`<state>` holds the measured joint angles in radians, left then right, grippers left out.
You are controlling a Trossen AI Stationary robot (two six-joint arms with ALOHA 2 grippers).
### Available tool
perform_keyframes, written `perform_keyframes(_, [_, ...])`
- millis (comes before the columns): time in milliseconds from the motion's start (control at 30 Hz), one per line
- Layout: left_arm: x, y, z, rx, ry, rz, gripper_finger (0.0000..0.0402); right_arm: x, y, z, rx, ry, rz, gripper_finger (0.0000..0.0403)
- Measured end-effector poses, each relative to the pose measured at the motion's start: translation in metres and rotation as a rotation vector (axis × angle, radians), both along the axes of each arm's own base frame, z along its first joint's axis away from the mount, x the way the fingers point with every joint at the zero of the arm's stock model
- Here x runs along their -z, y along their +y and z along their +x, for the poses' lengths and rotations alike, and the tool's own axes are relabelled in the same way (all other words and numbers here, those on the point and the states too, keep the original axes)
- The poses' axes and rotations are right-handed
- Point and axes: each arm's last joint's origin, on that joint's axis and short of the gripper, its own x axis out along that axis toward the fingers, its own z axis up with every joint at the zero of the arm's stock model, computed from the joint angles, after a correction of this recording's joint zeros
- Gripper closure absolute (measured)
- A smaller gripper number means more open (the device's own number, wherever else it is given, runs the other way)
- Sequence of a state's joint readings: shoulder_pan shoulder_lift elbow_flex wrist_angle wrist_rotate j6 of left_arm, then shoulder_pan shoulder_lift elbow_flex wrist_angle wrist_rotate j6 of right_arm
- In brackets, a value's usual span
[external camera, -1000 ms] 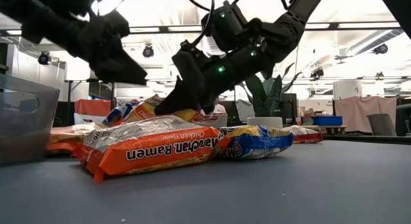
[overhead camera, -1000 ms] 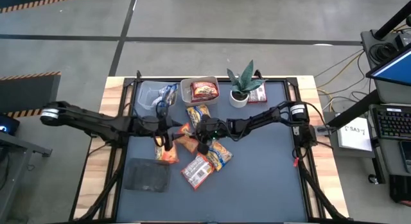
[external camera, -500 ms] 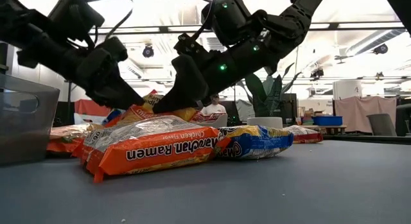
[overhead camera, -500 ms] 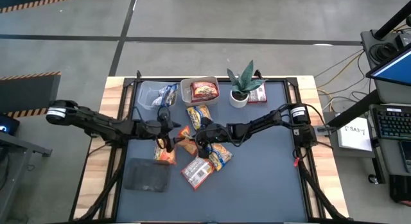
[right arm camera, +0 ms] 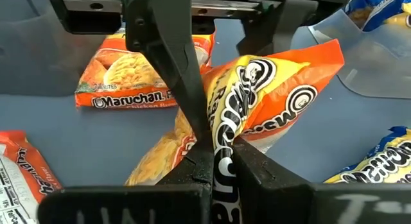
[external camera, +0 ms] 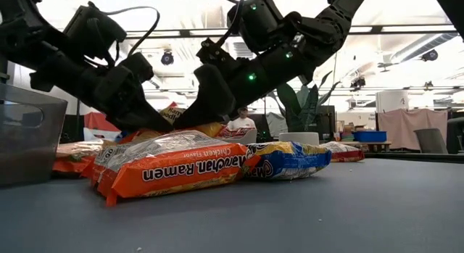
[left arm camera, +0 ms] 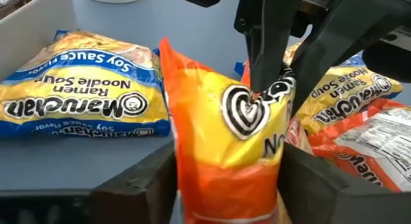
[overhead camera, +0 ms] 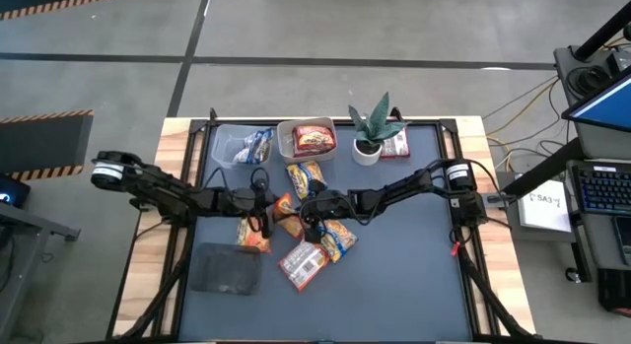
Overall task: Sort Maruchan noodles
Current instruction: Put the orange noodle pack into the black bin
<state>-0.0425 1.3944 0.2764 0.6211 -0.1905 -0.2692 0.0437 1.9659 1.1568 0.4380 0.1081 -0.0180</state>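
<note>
Both arms meet over the pile in the middle of the counter (overhead camera: pixel 414 285). The right tool (right arm camera: pixel 215 153) is clenched on an orange-yellow packet (right arm camera: pixel 257 95), pinching its edge and holding it upright. The left tool (left arm camera: pixel 228 179) straddles the same packet, fingers (left arm camera: pixel 144 185) on either side of it; whether they press it cannot be told. Around them lie more Maruchan noodles: a blue-yellow packet (left arm camera: pixel 83 99) just beside, an orange chicken packet (external camera: pixel 174 169) nearer, a red packet (overhead camera: pixel 314 138) in a far clear tub (overhead camera: pixel 286 147).
</note>
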Motion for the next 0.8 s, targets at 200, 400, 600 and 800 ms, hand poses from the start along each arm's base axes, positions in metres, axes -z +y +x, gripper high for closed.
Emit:
perform_keyframes(200, [-0.001,0.0,0.0,0.009,-0.001,-0.001,0.0282,-0.004,-0.001,-0.003,0.011,0.022,0.01,0.0352])
perform_keyframes(400, [-0.004,0.0,0.0,-0.001,-0.013,0.003,0.0298,-0.026,-0.002,-0.009,0.021,0.013,0.041,0.0267])
perform_keyframes(600, [-0.028,-0.001,0.011,0.029,-0.123,0.028,0.0293,-0.056,-0.008,-0.026,0.049,0.067,0.063,0.0195])
perform_keyframes(800, [-0.072,-0.005,0.022,0.148,-0.183,0.042,0.0298,-0.083,-0.008,-0.047,0.076,0.102,0.084,0.0162])
